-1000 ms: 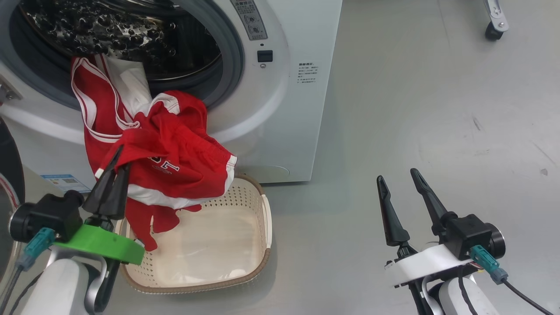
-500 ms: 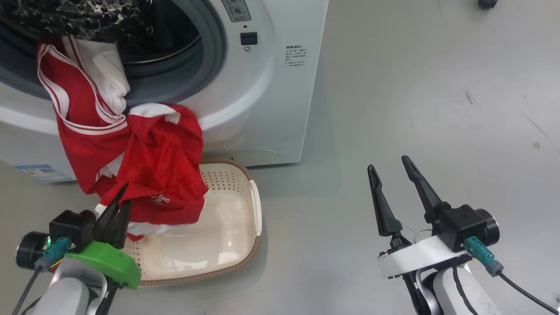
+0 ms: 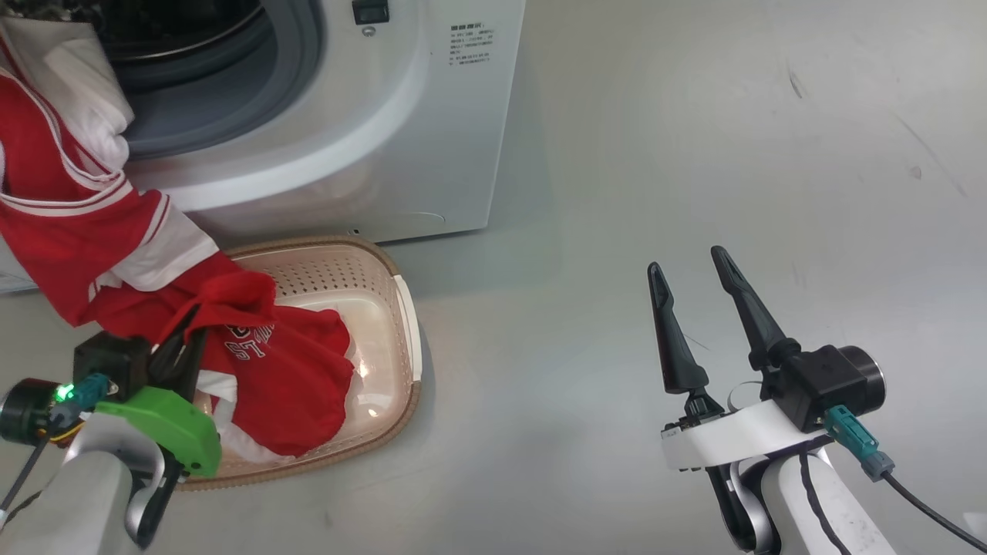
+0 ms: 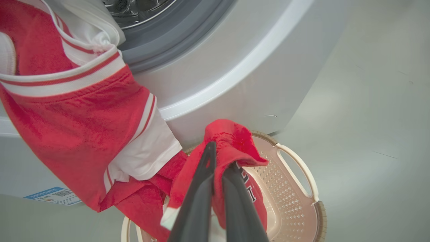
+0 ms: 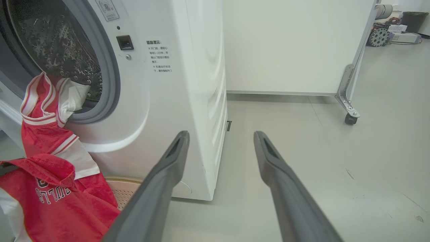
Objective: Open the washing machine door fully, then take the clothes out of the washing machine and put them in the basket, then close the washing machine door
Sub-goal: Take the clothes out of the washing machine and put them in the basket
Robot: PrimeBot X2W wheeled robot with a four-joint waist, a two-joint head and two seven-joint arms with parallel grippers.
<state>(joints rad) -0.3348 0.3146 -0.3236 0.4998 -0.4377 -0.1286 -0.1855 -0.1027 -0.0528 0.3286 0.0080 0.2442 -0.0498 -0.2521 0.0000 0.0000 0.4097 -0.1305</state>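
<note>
One long drape — clothes (image 3: 69,239) run from washing machine (image 3: 370,154) down into basket (image 3: 324,270).

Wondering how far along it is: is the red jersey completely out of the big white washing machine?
No, one end of the red jersey drapes over the grey rubber seal of the white washing machine.

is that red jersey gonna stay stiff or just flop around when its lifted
Probably very floppy: the clothes fold and sag from the left gripper, draping from the washing machine rim into the basket. Likely light, since a pinch of one fold holds it. It may snag or trail, as one end hangs over the machine's opening.
</note>
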